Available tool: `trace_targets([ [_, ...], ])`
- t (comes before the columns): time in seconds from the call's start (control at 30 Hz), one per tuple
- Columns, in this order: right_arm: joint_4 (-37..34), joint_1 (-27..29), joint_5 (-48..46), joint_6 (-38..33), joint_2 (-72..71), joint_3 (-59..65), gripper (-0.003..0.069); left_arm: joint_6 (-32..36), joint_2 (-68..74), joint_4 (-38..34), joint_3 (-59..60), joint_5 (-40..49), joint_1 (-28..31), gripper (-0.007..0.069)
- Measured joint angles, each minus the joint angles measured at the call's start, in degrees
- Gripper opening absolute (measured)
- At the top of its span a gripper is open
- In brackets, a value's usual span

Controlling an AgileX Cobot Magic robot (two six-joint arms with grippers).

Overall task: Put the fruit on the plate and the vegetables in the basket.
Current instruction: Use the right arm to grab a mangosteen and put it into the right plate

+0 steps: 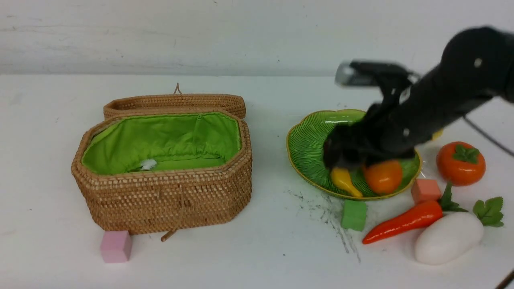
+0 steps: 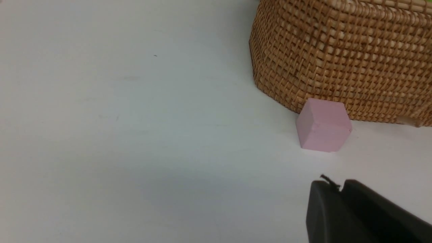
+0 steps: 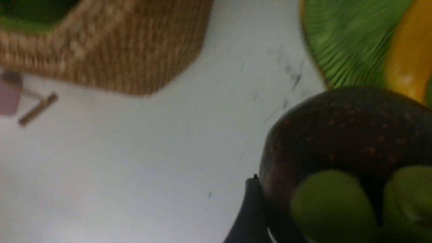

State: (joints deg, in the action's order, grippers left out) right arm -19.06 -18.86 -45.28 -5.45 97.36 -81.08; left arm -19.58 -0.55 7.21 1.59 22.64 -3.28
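Observation:
My right gripper [image 1: 341,154] hangs over the green plate [image 1: 305,148], shut on the dark purple mangosteen [image 3: 347,135]. The green cap faces the wrist camera and one finger [image 3: 249,209] presses the fruit's side. On the plate lie a yellow banana [image 1: 344,181] and an orange mango [image 1: 383,176]. The persimmon [image 1: 459,162], the carrot [image 1: 405,220] and the white radish [image 1: 447,237] lie on the table to the plate's right. The wicker basket [image 1: 168,200] stands open at the left. My left gripper [image 2: 339,185] is shut and holds nothing, low over the table near the basket's corner.
A pink cube [image 1: 115,246] sits at the basket's front left corner. A green cube [image 1: 354,214] and a salmon cube [image 1: 425,190] lie by the plate's front rim. The basket's lid [image 1: 174,102] is folded back behind it. Dark scuff marks [image 1: 333,216] streak the table.

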Motion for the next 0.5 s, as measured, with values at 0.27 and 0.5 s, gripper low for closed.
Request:
trace_targets([
  [0.27,-1.64,7.13,4.01,0.77,18.35,-18.84,0.0575,0.0,0.0,0.0,0.0,0.0,0.0,0.0061],
  [0.5,-1.95,7.11,4.12,0.79,32.16,-30.92,0.0575,0.0,0.0,0.0,0.0,0.0,0.0,0.0066],
])
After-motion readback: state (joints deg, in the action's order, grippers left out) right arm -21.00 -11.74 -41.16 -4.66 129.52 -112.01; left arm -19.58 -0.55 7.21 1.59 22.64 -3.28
